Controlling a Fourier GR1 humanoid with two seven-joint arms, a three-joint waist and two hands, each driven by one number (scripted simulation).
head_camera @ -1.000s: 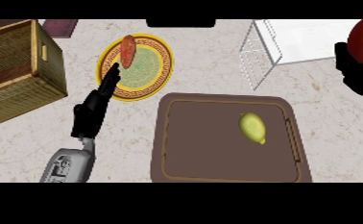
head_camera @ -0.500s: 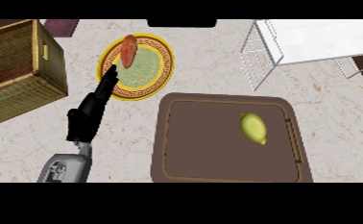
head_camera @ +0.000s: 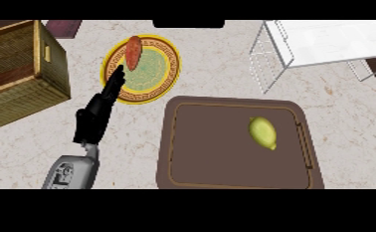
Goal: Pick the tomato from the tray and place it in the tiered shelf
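**Left hand over plate rim, fruit lying on brown tray**

Nearest the viewer, a brown tray (head_camera: pixel 220 166) with a raised rim sits on the pale marbled surface (head_camera: pixel 213 71). On the tray's right half lies a small yellow-green oval fruit (head_camera: pixel 263 132), the only item on the tray; it looks more like a lemon than a tomato. Nothing touches it.

Left of the tray, the robot's grey left forearm rises from the lower edge. Its black left hand (head_camera: pixel 99 111) stretches up and away, fingers straight and together, holding nothing. The fingertips reach the left rim of a round yellow plate (head_camera: pixel 165 69) with a green centre, which sits just beyond the tray's far left corner. A reddish-brown oblong food item (head_camera: pixel 133 53) lies on the plate's far side, just beyond the fingertips.

Left of the plate stands a wooden crate (head_camera: pixel 29 71). Beyond the tray's far right corner stands the white wire tiered shelf (head_camera: pixel 308 42). The right hand is out of sight.
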